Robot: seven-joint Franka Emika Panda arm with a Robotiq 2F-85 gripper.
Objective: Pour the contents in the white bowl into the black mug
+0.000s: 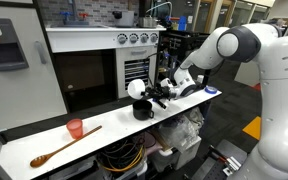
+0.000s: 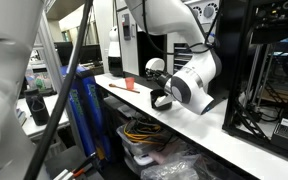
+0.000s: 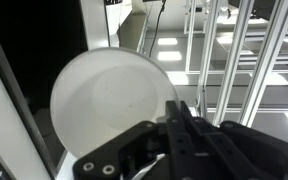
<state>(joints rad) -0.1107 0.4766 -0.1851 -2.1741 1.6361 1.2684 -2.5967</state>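
Observation:
The white bowl (image 1: 136, 88) is tipped on its side just above the black mug (image 1: 142, 109), which stands on the white counter. My gripper (image 1: 156, 94) is shut on the bowl's rim. In the wrist view the bowl's pale round inside (image 3: 109, 105) fills the left half, with the black fingers (image 3: 176, 112) closed on its edge. The bowl (image 2: 155, 66) and gripper (image 2: 170, 88) also show in an exterior view, with the mug (image 2: 161, 101) partly hidden below them. I see nothing in the bowl.
A small pink-red cup (image 1: 75, 128) and a wooden spoon (image 1: 64, 147) lie on the counter (image 1: 104, 140) away from the mug. A toy oven (image 1: 104, 65) stands behind. The cup (image 2: 130, 83) also shows in an exterior view. The counter's front edge is close.

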